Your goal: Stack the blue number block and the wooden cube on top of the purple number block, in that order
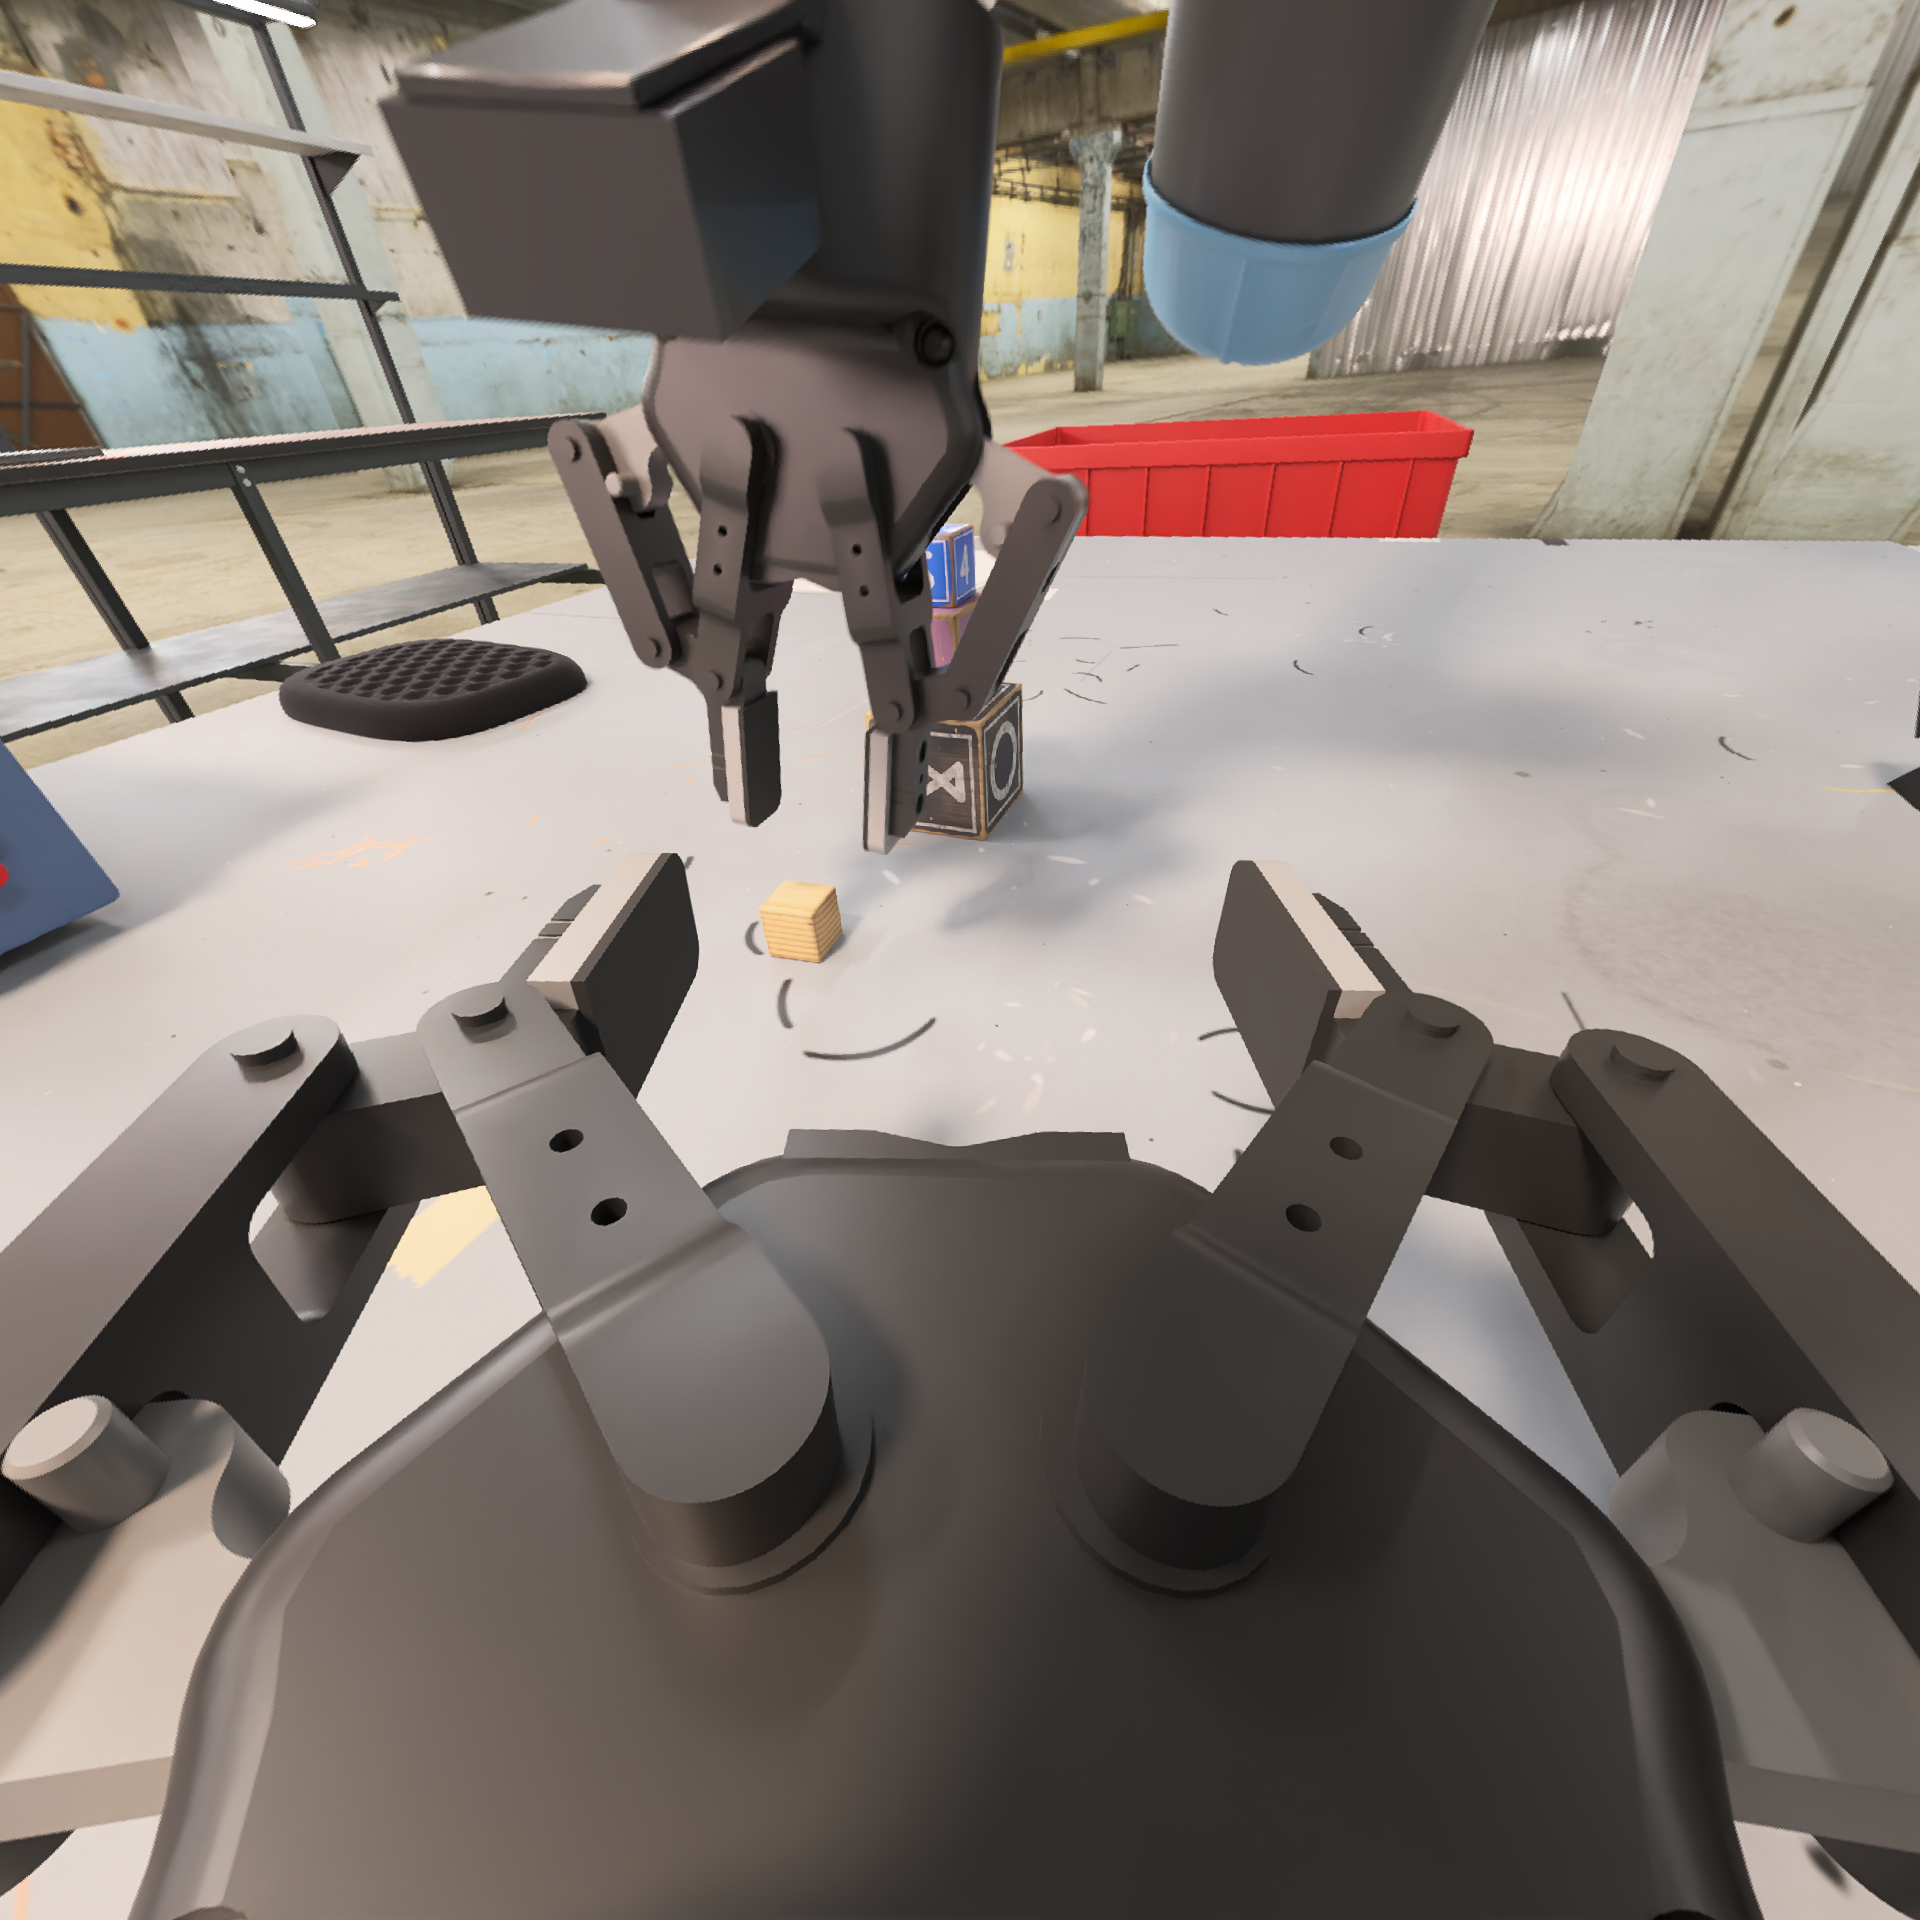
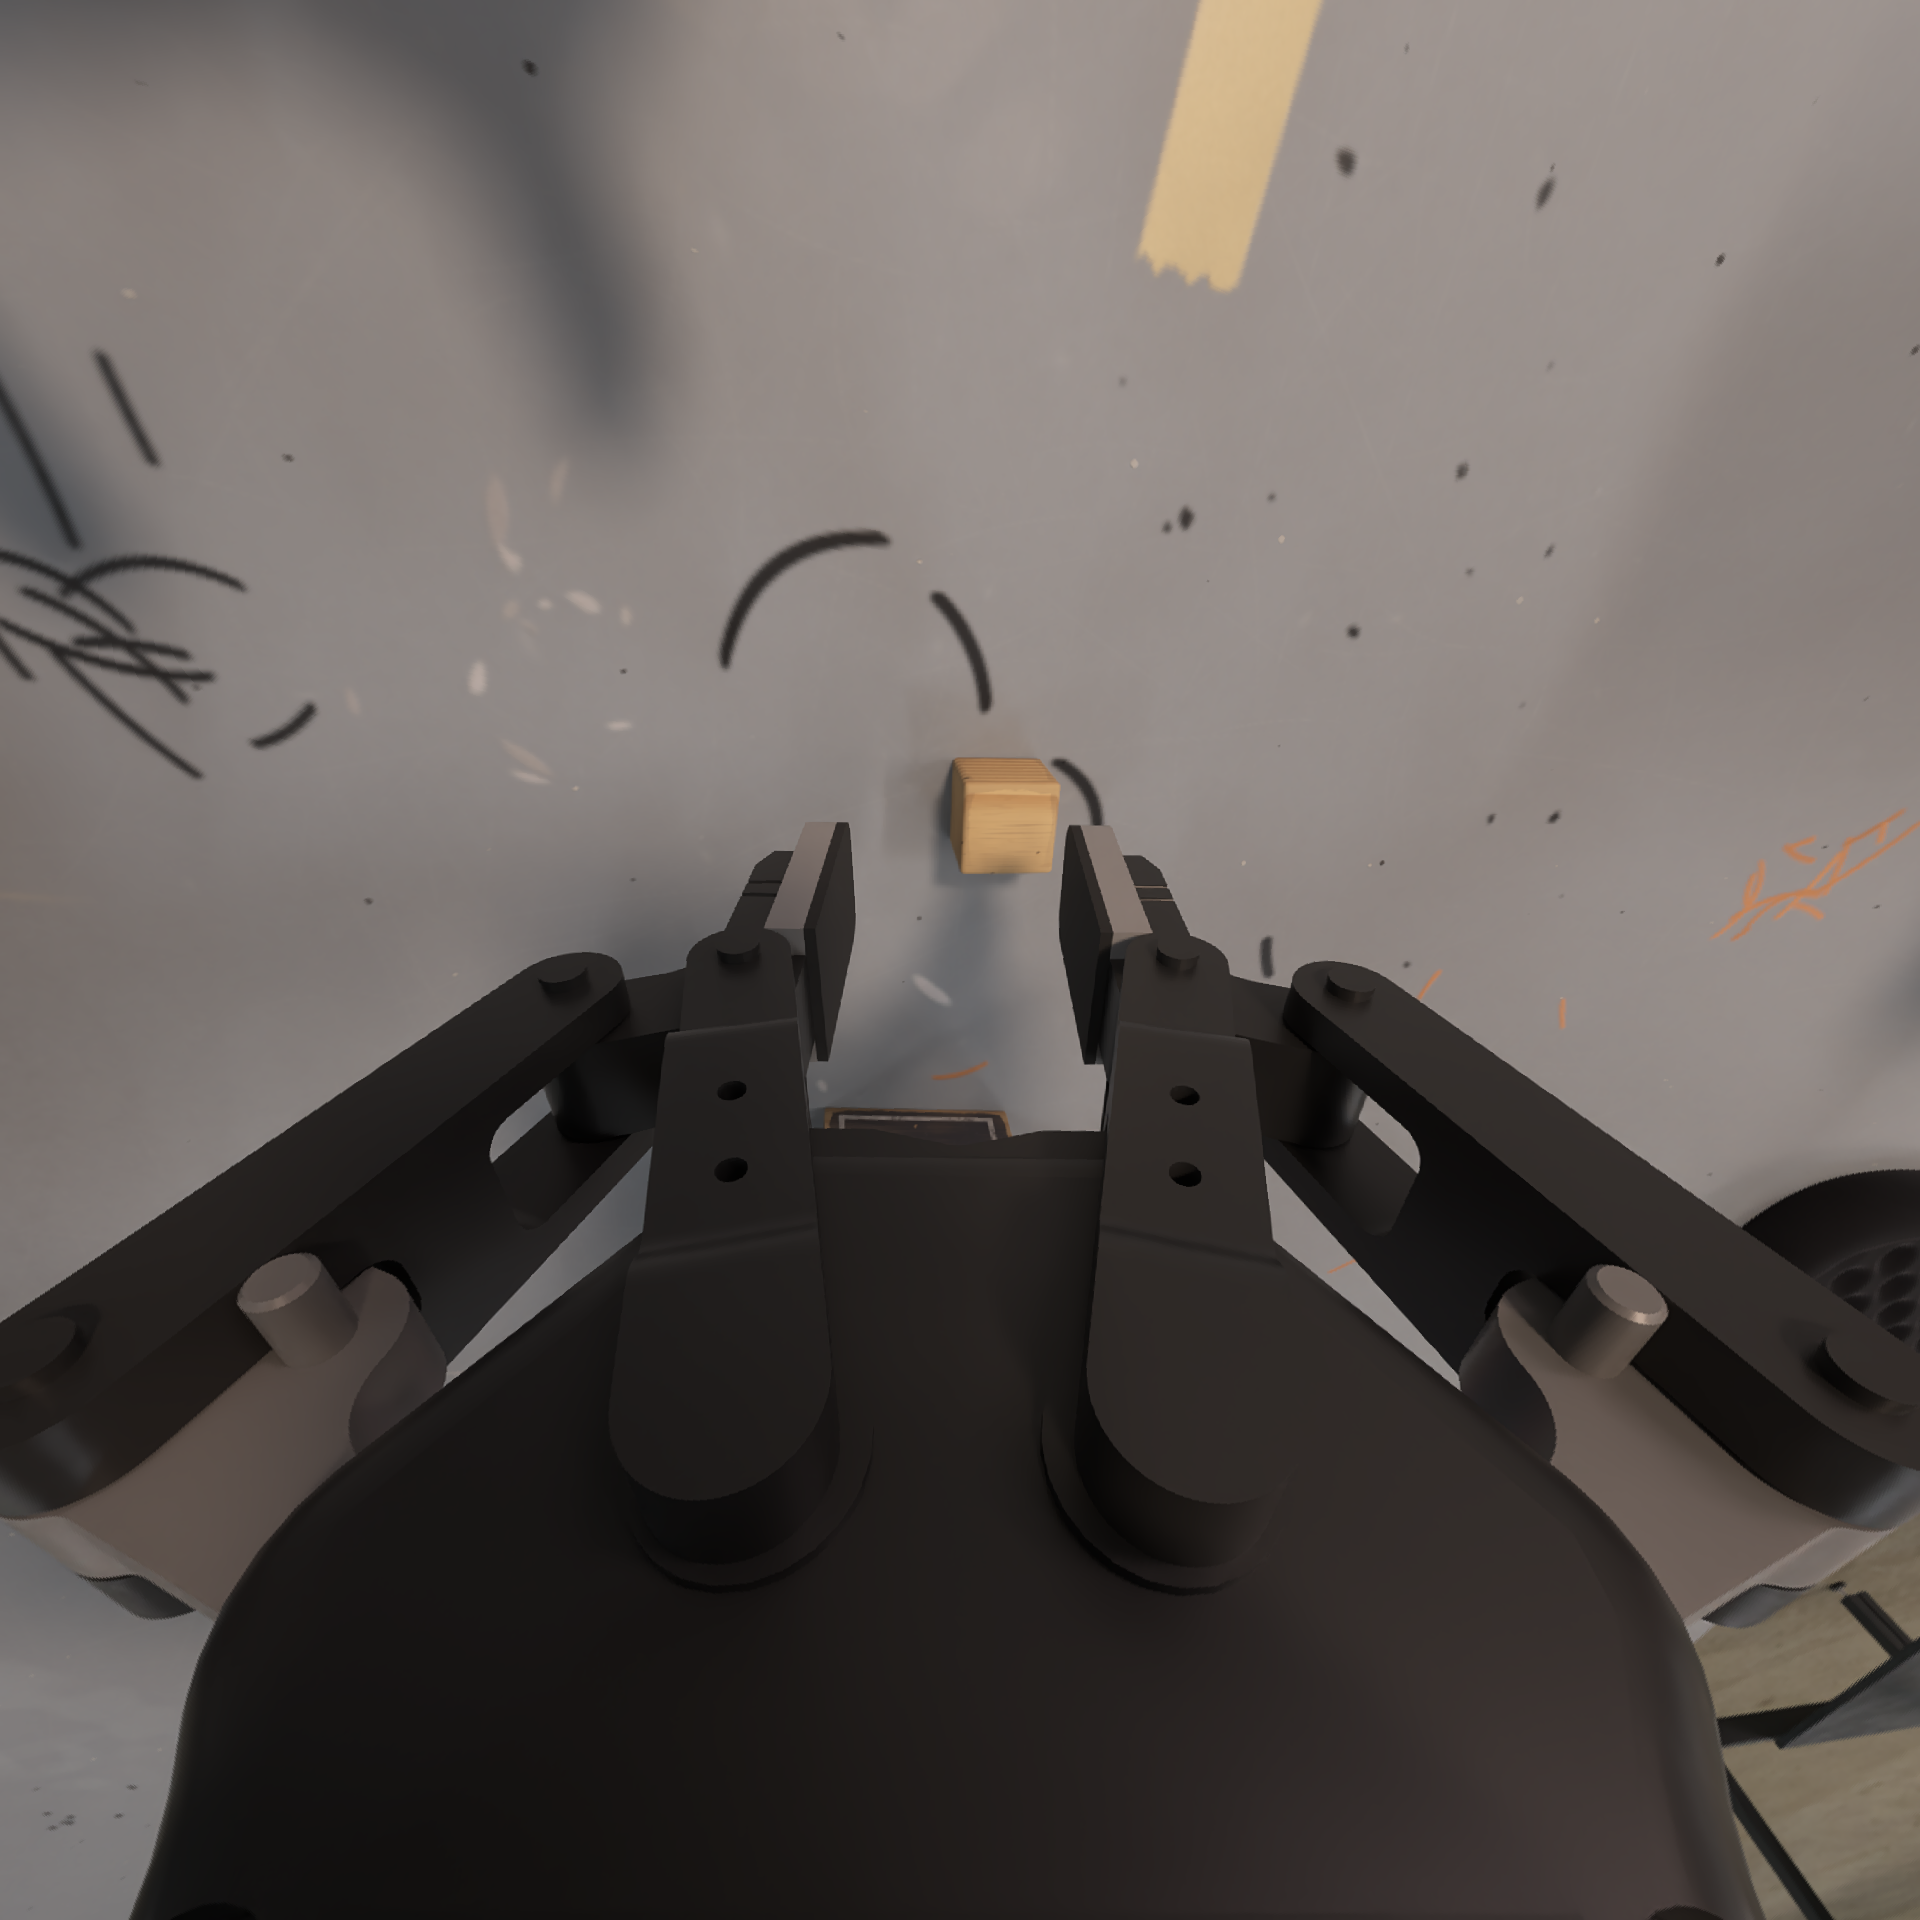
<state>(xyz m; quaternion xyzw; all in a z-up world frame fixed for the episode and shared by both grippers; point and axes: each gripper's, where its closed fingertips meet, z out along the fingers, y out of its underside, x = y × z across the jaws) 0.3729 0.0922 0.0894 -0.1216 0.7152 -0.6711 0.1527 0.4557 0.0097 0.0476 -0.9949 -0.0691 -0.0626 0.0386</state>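
Left wrist view: left end effector (image 1: 956, 925) low over the grey worktop (image 1: 1455, 831), fingers spread wide, nothing between them; wooden cube (image 1: 800, 921) sits on the worktop just ahead, between the line of the two fingertips but beyond them, untouched; right end effector (image 1: 810, 779) hangs above and just behind the cube, pointing down, fingers parted and empty; dark patterned block (image 1: 971, 769) stands on the worktop behind the right fingertip, partly hidden by it; farther back, blue number block (image 1: 954, 563) rests on top of the purple number block (image 1: 951, 634), both mostly hidden by the right end effector's linkage; black perforated pad (image 1: 431, 686) lies at the left, red bin (image 1: 1257, 478) beyond the far edge, blue panel (image 1: 42, 862) at the left border. Right wrist view: looking down on the scuffed worktop (image 2: 416, 312); right end effector (image 2: 956, 914) released, fingers apart with bare worktop between; wooden cube (image 2: 1005, 816) lies just past the fingertips, nearer the right-hand finger in frame, clear of both; a strip of tan tape (image 2: 1216, 156) is stuck to the worktop farther off; edge of the dark patterned block (image 2: 914, 1122) peeks out below the fingers.
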